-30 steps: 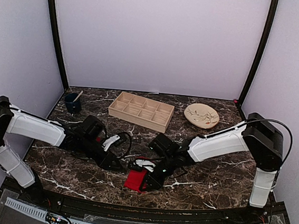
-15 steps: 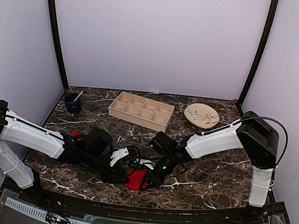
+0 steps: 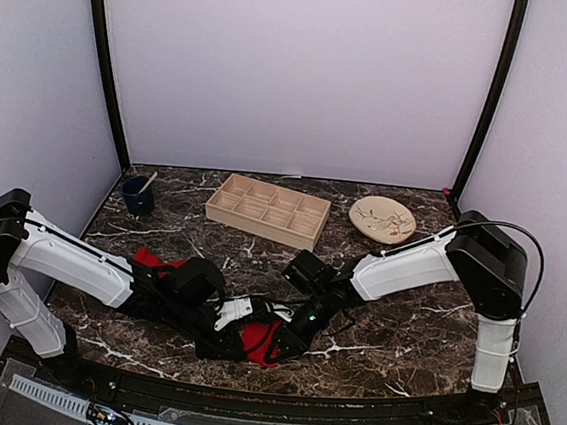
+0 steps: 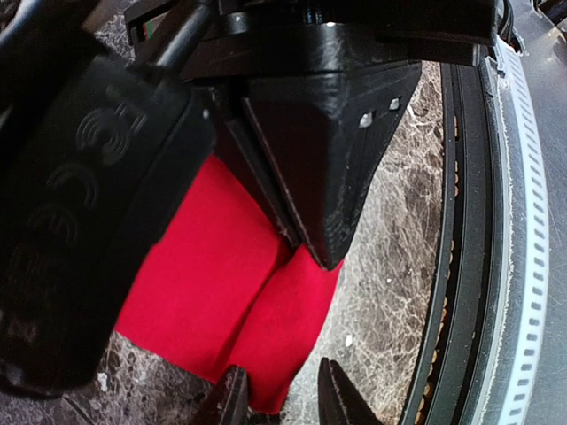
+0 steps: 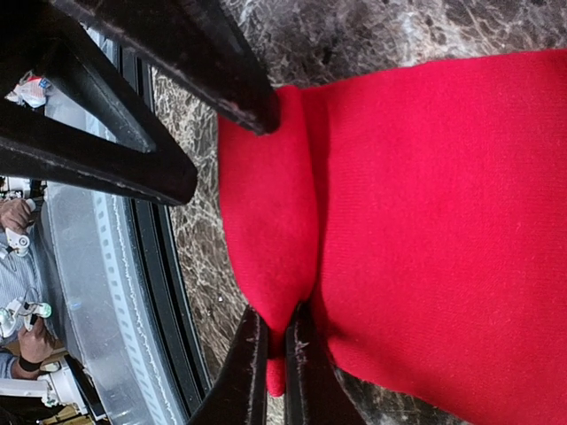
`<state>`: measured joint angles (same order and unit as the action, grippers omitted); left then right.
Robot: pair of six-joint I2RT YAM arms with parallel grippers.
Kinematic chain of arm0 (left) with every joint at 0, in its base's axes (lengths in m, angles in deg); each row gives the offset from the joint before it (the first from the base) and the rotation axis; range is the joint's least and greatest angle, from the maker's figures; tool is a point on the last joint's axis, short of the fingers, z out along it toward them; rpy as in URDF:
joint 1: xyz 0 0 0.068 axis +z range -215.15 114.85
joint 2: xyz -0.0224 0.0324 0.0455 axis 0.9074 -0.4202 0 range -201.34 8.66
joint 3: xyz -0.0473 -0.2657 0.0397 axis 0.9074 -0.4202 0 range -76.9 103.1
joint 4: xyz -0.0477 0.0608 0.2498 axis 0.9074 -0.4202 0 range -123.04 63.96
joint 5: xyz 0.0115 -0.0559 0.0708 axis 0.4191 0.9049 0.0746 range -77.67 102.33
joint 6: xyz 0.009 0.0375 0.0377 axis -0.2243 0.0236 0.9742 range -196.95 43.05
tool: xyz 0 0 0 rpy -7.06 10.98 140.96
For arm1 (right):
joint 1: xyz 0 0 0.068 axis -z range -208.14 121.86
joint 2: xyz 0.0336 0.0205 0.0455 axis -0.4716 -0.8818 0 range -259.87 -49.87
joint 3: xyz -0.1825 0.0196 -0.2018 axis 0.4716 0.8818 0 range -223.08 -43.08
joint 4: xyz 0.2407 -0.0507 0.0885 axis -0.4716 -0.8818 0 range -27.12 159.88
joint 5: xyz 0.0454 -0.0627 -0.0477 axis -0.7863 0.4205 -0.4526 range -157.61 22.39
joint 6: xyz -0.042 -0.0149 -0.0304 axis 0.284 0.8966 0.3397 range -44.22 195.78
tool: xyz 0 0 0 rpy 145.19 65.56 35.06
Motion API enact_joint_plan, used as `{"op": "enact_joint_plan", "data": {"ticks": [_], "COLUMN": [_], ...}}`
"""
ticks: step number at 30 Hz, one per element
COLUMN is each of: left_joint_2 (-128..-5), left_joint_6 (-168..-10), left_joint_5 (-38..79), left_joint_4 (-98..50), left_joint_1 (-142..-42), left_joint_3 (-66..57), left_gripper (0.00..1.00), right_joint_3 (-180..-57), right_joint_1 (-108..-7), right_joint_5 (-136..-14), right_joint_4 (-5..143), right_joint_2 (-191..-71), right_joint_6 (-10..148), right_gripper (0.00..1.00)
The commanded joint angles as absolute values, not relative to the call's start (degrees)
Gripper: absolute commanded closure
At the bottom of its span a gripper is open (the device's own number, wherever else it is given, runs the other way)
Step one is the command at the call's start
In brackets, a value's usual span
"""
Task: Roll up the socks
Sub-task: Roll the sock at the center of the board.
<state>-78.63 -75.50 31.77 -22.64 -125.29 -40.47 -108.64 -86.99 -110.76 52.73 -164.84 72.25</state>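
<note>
A bright red sock [image 3: 259, 339] lies folded on the marble table near its front edge. My right gripper [image 3: 283, 343] is shut on a fold of it; in the right wrist view the fingers [image 5: 252, 354] pinch a ridge of the red sock [image 5: 425, 195]. My left gripper [image 3: 235, 341] has come in from the left. Its jaws stand a little apart in the left wrist view, with the corner of the sock [image 4: 213, 266] lying between the fingertips [image 4: 232, 394] and bare marble beside the other tip. A second red sock [image 3: 153, 260] lies behind the left arm.
A wooden compartment tray [image 3: 222, 201] stands at the back middle, a patterned plate [image 3: 383, 220] at the back right and a dark blue cup [image 3: 138, 199] with a spoon at the back left. The table's black front rail [image 4: 461, 266] runs just beyond the sock.
My left arm has swung right and forward until its gripper reached the sock, uncovering the second sock behind it. The right gripper has kept its pinch, shifting slightly.
</note>
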Motion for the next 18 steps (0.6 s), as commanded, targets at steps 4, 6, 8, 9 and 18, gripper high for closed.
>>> {"op": "enact_joint_plan", "data": {"ticks": [4,6,8,9,18], "left_joint_2": [-79.9,-80.1,-80.3,-80.4,-79.6], "left_joint_6": [-72.2,-71.7,-71.0,-70.6,-66.6], "left_joint_5": [30.0,29.7,29.5,29.3,24.8], "left_joint_4": [-24.3,-24.4,-24.6,-24.7,-26.9], "left_joint_1": [-126.7,-126.9,-127.2,-127.3,-129.7], "left_joint_3": [-38.3,-38.1,-37.8,-37.7,-36.2], "left_gripper": [0.71,0.71,0.70,0.70,0.69], "right_joint_3": [-108.7,-110.4,-110.5,-110.5,-110.9], "right_joint_1": [-86.8,-86.8,-86.8,-86.8,-86.8], "right_joint_5": [-110.5,-110.6,-110.7,-110.7,-110.9], "right_joint_4": [49.7,49.5,49.4,49.3,48.9], "right_joint_2": [-167.1,-167.2,-167.3,-167.3,-167.8], "right_joint_6": [72.5,72.7,72.8,72.9,73.4], "right_gripper": [0.95,0.95,0.95,0.95,0.95]}}
